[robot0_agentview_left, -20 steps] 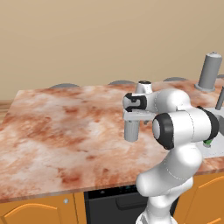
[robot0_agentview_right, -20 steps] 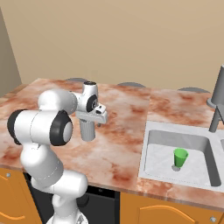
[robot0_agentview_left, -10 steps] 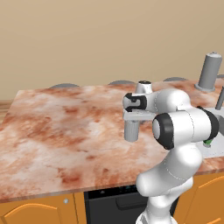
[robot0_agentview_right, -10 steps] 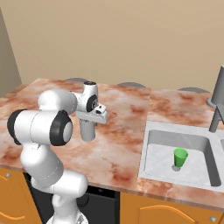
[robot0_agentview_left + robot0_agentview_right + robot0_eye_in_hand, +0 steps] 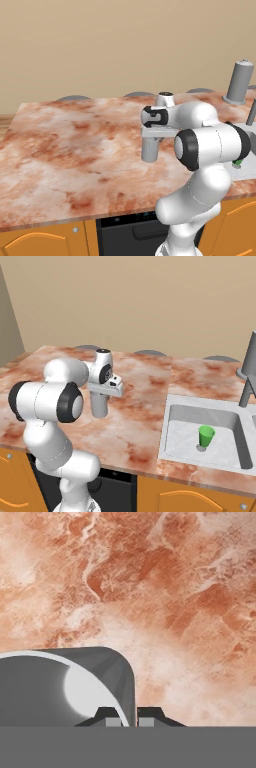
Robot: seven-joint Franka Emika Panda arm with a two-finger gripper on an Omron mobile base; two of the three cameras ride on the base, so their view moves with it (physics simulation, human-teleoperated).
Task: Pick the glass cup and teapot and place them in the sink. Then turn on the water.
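The glass cup (image 5: 150, 150) (image 5: 99, 405) is a grey tumbler standing upright on the marble counter (image 5: 75, 145), in front of the arm. My gripper (image 5: 151, 138) (image 5: 102, 393) comes down on it from above and is shut on its rim. In the hand view the cup (image 5: 60, 694) sits at the lower left, and the gripper (image 5: 129, 718) pinches its wall with one tip inside and one outside. The sink (image 5: 167, 428) lies to the right of the cup. The teapot is out of view. No water runs from the tap (image 5: 248, 373) (image 5: 238, 81).
A small bright green cup (image 5: 205, 436) stands in the sink's near basin. The wall runs along the back of the counter. Orange cabinets and a dark appliance front (image 5: 130, 232) sit below the counter's front edge.
The fingers have closed from wide open onto the glass cup's rim. The arm and the cup have stayed in place.
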